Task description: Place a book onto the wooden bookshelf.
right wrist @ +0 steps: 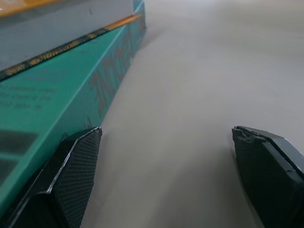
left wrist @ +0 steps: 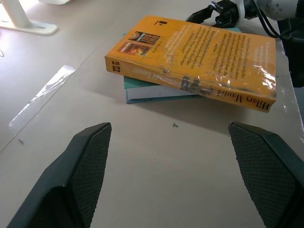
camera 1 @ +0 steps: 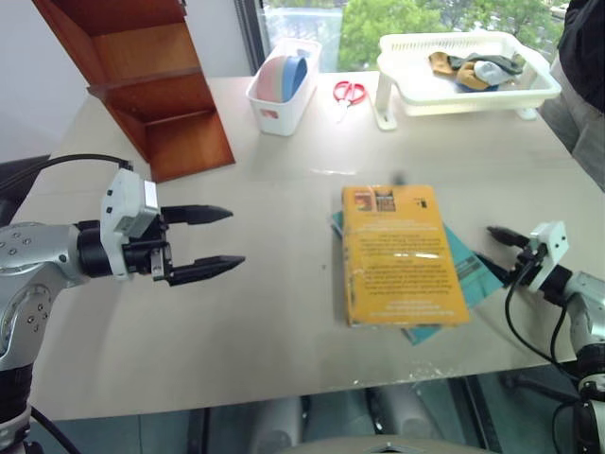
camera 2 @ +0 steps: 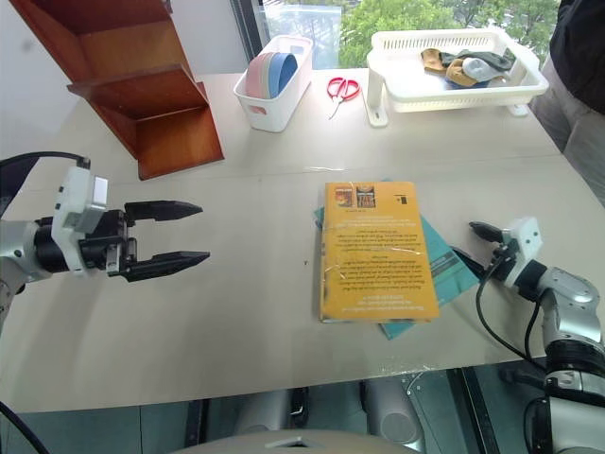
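The thick yellow-orange book [camera 1: 397, 253] lies flat in the middle of the table, on top of a thinner teal book [camera 1: 475, 271]. The reddish-brown wooden bookshelf [camera 1: 151, 85] stands at the table's far left corner. My left gripper [camera 1: 236, 236] hovers open above the table, left of the book and pointing toward it, with nothing between its fingers [left wrist: 90, 161]. My right gripper [camera 2: 465, 241] is open and low at the teal book's right edge. One of its fingers [right wrist: 71, 175] lies against the teal cover and the other is over bare table.
A white bin [camera 1: 284, 83] holding blue and pink plates stands at the back centre, with red scissors [camera 1: 349, 92] beside it. A white rack tray [camera 1: 463, 76] with cloths sits at the back right. A person [camera 1: 586, 57] stands at the far right edge.
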`<state>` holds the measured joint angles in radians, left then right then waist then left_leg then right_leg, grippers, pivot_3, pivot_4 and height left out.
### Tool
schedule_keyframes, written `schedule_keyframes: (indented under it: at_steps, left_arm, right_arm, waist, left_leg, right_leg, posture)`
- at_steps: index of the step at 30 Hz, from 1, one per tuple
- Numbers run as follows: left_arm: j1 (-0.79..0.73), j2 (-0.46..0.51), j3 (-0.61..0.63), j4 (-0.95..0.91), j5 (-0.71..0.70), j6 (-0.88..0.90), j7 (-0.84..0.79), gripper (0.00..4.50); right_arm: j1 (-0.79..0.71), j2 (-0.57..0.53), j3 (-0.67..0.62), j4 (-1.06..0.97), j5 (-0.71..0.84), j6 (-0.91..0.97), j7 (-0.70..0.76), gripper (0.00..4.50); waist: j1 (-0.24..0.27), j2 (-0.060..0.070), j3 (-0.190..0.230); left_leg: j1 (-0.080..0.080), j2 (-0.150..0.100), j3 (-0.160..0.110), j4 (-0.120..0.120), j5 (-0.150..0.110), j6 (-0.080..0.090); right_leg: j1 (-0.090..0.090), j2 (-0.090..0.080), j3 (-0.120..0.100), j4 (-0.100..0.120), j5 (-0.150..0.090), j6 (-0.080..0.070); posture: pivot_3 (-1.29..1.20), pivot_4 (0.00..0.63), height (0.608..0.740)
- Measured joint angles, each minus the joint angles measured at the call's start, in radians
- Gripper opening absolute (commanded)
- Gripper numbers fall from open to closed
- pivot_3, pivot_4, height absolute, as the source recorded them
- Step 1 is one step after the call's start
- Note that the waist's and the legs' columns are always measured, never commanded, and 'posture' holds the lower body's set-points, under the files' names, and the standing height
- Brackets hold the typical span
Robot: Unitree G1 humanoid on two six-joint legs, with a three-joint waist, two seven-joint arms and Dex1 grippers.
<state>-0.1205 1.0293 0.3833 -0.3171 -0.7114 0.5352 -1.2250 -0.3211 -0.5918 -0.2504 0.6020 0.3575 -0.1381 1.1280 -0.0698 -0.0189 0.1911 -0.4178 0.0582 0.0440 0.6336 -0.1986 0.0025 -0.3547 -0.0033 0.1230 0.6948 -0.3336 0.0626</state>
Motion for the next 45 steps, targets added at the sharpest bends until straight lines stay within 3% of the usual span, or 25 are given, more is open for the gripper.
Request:
schedule_keyframes:
  at_steps: [7, 18, 23, 27, 34, 45]
  left_arm:
    - [0.008, -0.009, 0.001, -0.02, -0.011, 0.008, 0.012, 4.16]
    - [0.04, -0.016, 0.004, -0.024, -0.011, 0.007, 0.029, 4.16]
    - [0.067, -0.015, 0.035, -0.024, -0.017, 0.007, 0.027, 4.16]
    - [0.08, -0.014, 0.059, -0.024, -0.019, 0.005, 0.016, 4.16]
    - [0.085, 0.003, 0.081, -0.022, -0.046, 0.009, -0.049, 4.16]
    - [0.085, 0.028, 0.081, 0.0, -0.053, 0.02, -0.091, 4.16]
  right_arm:
    - [-0.047, 0.06, 0.055, -0.021, -0.005, 0.01, 0.002, 4.5]
    - [-0.222, 0.132, 0.118, 0.153, -0.054, -0.063, 0.034, 4.5]
    - [-0.262, 0.09, 0.114, 0.193, -0.063, -0.102, 0.055, 4.5]
    - [-0.296, -0.009, 0.106, 0.191, -0.062, -0.106, 0.079, 4.5]
    - [-0.235, -0.093, 0.105, -0.025, 0.02, 0.028, 0.272, 4.5]
    - [-0.145, -0.054, 0.273, -0.31, 0.026, 0.18, 0.335, 4.5]
  waist:
    - [-0.002, 0.0, 0.0]
    - [-0.003, 0.0, 0.0]
    - [0.0, 0.0, 0.0]
    - [0.0, 0.0, 0.001]
    - [-0.001, 0.0, 0.001]
    - [0.0, 0.0, 0.001]
  left_leg:
    - [0.0, 0.0, 0.0, 0.0, 0.0, 0.0]
    - [0.0, 0.0, 0.0, 0.0, 0.0, 0.0]
    - [0.0, 0.0, -0.001, 0.0, 0.0, 0.0]
    - [0.0, 0.0, 0.0, 0.0, 0.0, 0.0]
    - [0.0, 0.0, -0.001, 0.0, 0.0, 0.0]
    - [-0.001, 0.0, -0.006, 0.0, 0.0, 0.0]
  right_leg:
    - [0.0, 0.0, 0.0, 0.0, 0.0, 0.0]
    - [0.0, 0.0, 0.0, 0.0, 0.0, 0.0]
    - [-0.001, -0.001, 0.0, 0.0, 0.0, 0.0]
    - [-0.001, -0.002, -0.001, 0.0, 0.0, 0.0]
    - [0.0, -0.001, -0.002, 0.0, 0.0, 0.0]
    - [-0.002, -0.001, -0.002, 0.001, 0.0, 0.0]
  posture:
    - [0.0, 0.15, 0.74]
    - [0.0, 0.15, 0.74]
    - [0.0, 0.15, 0.74]
    - [0.0, 0.15, 0.74]
    - [0.0, 0.15, 0.74]
    - [0.0, 0.15, 0.74]
